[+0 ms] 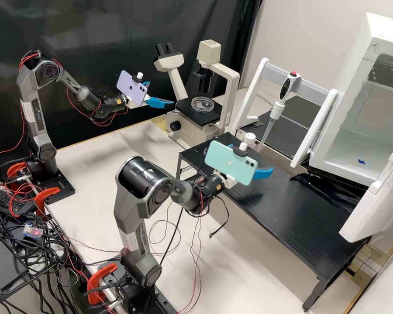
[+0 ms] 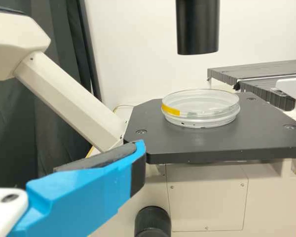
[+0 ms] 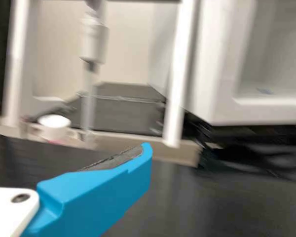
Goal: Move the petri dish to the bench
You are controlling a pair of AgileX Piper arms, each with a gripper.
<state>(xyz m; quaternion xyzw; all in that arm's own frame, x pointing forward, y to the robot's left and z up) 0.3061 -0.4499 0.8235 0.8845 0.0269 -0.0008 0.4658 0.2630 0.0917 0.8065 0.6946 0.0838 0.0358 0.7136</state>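
Since the dish [image 2: 201, 109] sits on the microscope's plate [image 2: 212, 143], gripping, lifting and setting it on the desk [image 1: 96, 165] all remain, both arms' jaws standing open.

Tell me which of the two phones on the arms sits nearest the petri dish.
The purple phone, on the left arm, near the microscope holding the petri dish. The mint green phone sits farther away, on the right arm.
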